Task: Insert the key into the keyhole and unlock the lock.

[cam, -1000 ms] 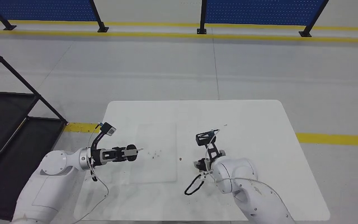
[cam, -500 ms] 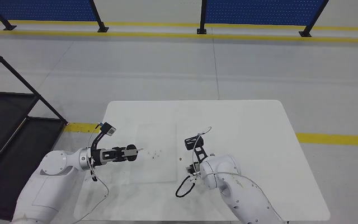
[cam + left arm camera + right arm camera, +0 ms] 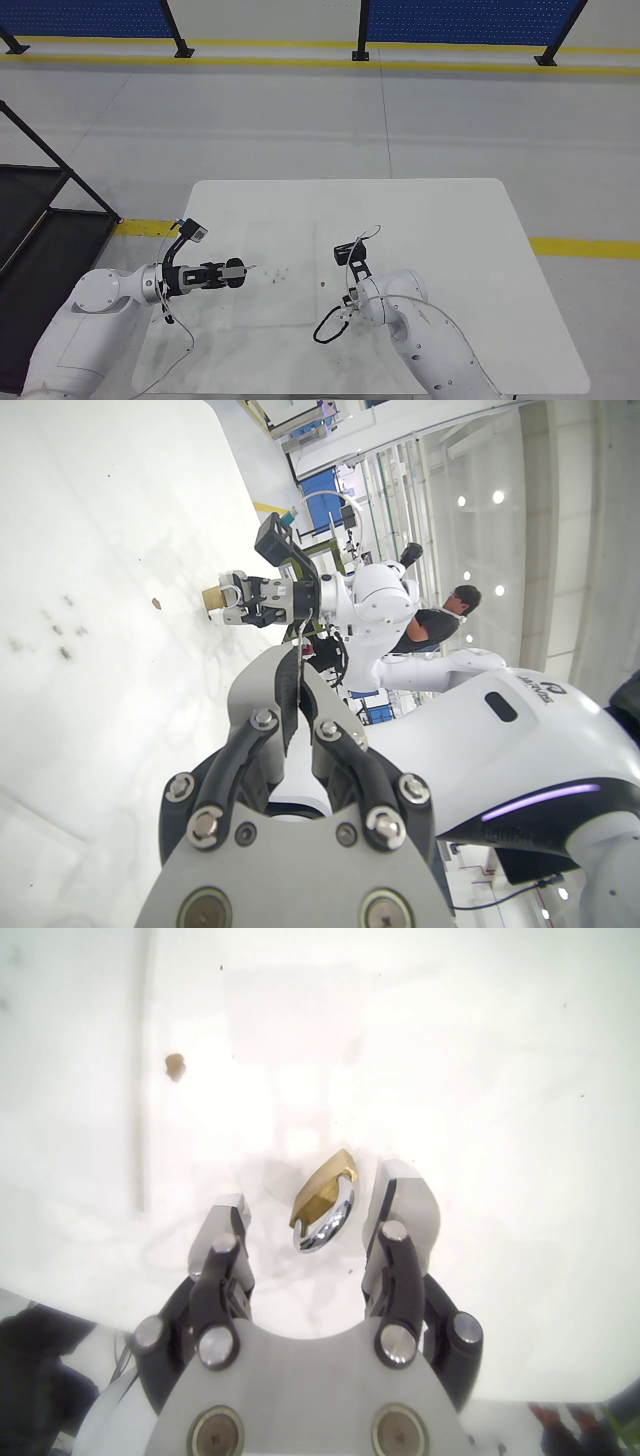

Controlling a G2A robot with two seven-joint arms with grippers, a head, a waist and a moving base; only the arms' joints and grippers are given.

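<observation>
A small brass padlock [image 3: 322,1188] with a silver shackle lies on the white table [image 3: 450,230]. My right gripper [image 3: 315,1195] is open, low over the table, with one finger on each side of the padlock and a gap at both. In the left wrist view the padlock [image 3: 214,598] sits at the tips of that right gripper [image 3: 227,597], farther off. My left gripper [image 3: 299,670] is shut on a thin metal key [image 3: 300,657]. In the top view the key [image 3: 250,267] points right from the left gripper [image 3: 236,271] toward the right gripper [image 3: 347,296].
A small brown speck [image 3: 173,1065] lies on the table between the two grippers, and several dark marks [image 3: 62,640] lie nearer the left gripper. A black frame [image 3: 40,230] stands off the table's left side. The table's right half is bare.
My right arm has lowered its gripper to the table, with only a small shift sideways. The left arm and its key have stayed put.
</observation>
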